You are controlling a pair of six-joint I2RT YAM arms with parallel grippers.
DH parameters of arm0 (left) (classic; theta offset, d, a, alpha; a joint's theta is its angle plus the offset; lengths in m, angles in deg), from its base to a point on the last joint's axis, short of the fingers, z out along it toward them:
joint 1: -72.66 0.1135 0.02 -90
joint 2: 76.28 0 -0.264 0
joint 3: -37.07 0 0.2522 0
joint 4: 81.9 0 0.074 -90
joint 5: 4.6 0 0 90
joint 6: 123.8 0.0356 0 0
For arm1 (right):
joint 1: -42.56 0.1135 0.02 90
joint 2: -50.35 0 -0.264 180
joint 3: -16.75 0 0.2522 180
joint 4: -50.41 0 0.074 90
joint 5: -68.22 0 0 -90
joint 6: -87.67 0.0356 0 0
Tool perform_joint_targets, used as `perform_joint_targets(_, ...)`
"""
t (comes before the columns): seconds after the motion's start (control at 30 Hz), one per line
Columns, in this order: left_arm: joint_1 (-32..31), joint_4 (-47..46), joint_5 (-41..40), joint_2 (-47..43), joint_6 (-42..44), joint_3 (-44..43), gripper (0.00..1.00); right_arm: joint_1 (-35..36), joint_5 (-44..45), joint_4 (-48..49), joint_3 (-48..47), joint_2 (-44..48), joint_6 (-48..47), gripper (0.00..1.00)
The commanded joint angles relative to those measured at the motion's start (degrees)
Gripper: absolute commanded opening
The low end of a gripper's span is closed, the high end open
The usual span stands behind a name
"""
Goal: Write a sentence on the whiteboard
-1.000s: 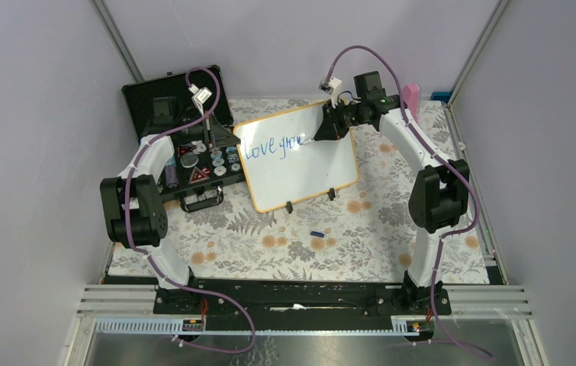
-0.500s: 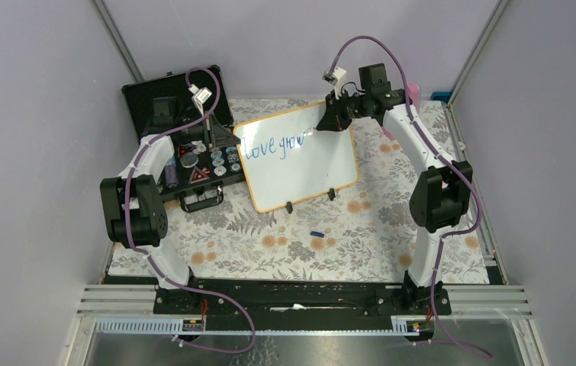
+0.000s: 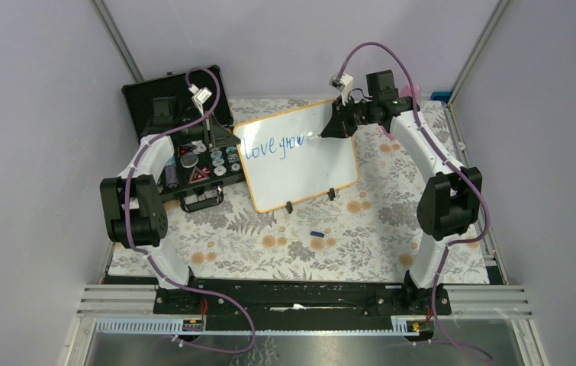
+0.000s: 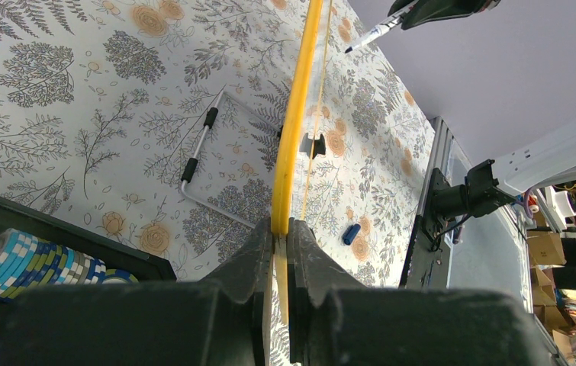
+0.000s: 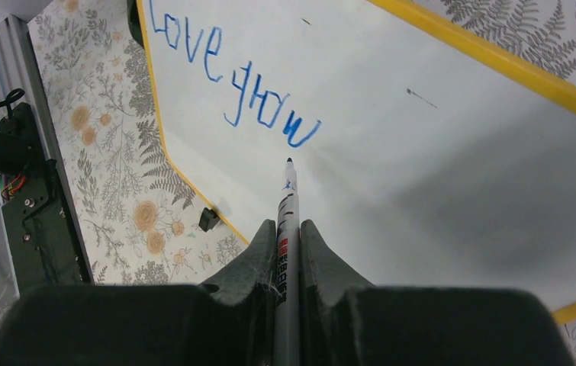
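The whiteboard (image 3: pixel 304 164), white with an orange-yellow rim, stands tilted on two small black feet on the floral cloth. Blue marker writing "Love grow" (image 3: pixel 273 145) runs along its upper left. My left gripper (image 3: pixel 229 138) is shut on the board's left rim, seen edge-on in the left wrist view (image 4: pixel 292 152). My right gripper (image 3: pixel 333 126) is shut on a white marker (image 5: pixel 287 221). The marker's tip is just past the "w" of the writing (image 5: pixel 231 84) on the board (image 5: pixel 437 183). I cannot tell if the tip touches.
An open black foam-lined case (image 3: pixel 181 103) with poker chips (image 3: pixel 222 162) lies left of the board. A small blue marker cap (image 3: pixel 316 232) lies on the cloth in front of the board, also in the left wrist view (image 4: pixel 351 233). A pink object (image 3: pixel 410 94) stands at the back right.
My right gripper has moved right along the top line with the marker. The last letter of "grow" has been finished. The left arm and the board have not moved.
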Motion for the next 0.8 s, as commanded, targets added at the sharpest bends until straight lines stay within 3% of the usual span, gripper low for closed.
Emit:
perform_joint_targets(0.0, -0.5, -0.8, 0.4, -2.1, 1.5, -1.3, 0.0, -2.1, -1.9, 3.0, 2.1, 2.9, 1.3, 0.0)
perform_joint_targets(0.77, -0.7, -0.8, -0.5, -2.4, 3.0, -0.5, 0.0, -3.0, -2.1, 12.3, 5.7, 2.8, 8.5, 0.0)
